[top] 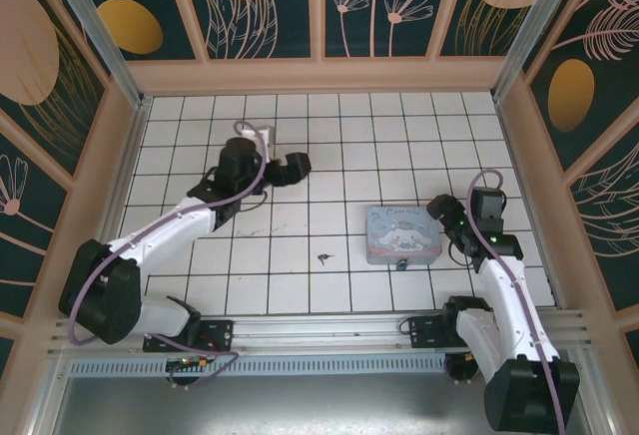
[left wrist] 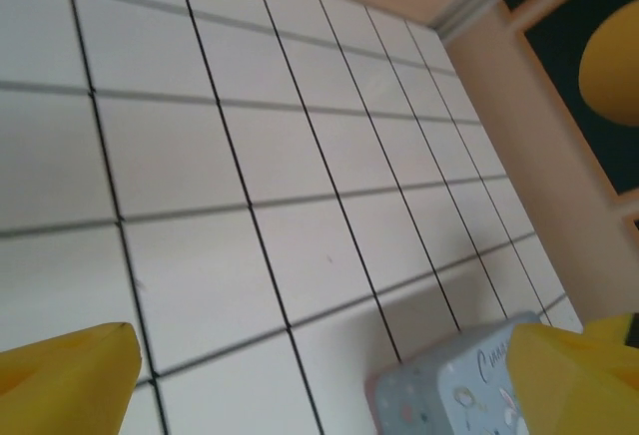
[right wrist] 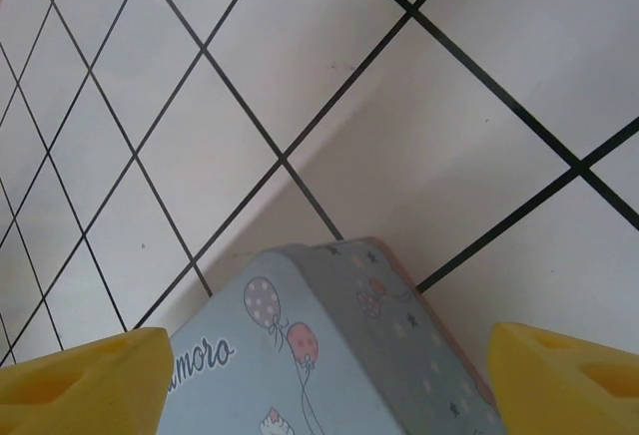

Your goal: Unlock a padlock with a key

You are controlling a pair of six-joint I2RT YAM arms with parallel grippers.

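The tin [top: 394,233] sits right of centre on the surface [top: 329,136]. The padlock [top: 401,266] lies just before the tin's near edge. The key [top: 322,255] lies left of the tin, apart from it. The right fingers [top: 439,206] are just beside the tin's right end, and the left fingers [top: 300,164] are well behind the key.

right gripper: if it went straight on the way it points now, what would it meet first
Most likely the pale blue rectangular cartoon tin: in the right wrist view it sits straight ahead, between the jaws of the open right gripper. Depth is unclear.
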